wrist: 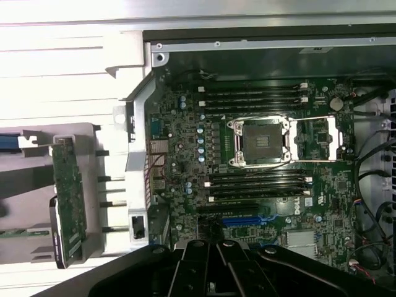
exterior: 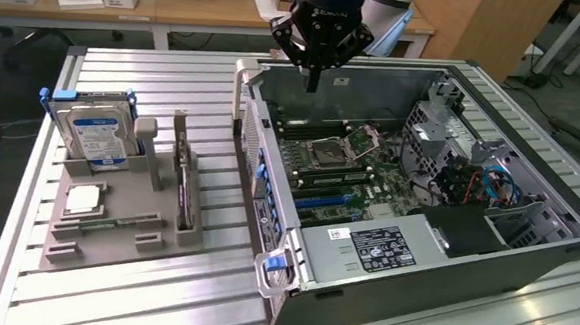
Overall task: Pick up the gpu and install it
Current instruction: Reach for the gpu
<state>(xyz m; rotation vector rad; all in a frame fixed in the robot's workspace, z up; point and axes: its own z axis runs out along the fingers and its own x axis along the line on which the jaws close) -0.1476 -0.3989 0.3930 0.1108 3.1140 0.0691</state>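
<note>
1. The gpu (exterior: pixel 186 191) (wrist: pixel 68 185) is a thin, flat, rectangular card; the wrist view shows its green circuit board, dotted with small components.
2. It stands upright on its long edge, slotted into a grey holder (exterior: pixel 108 233) on the surface (exterior: pixel 172 83).
3. In the exterior view it is nearly edge-on, a narrow dark strip running from 12 to 6 o'clock.
4. In that view it is at 3 o'clock from the drive (exterior: pixel 93 135) and 9 o'clock from the open case (exterior: pixel 416 273), touching neither.
</note>
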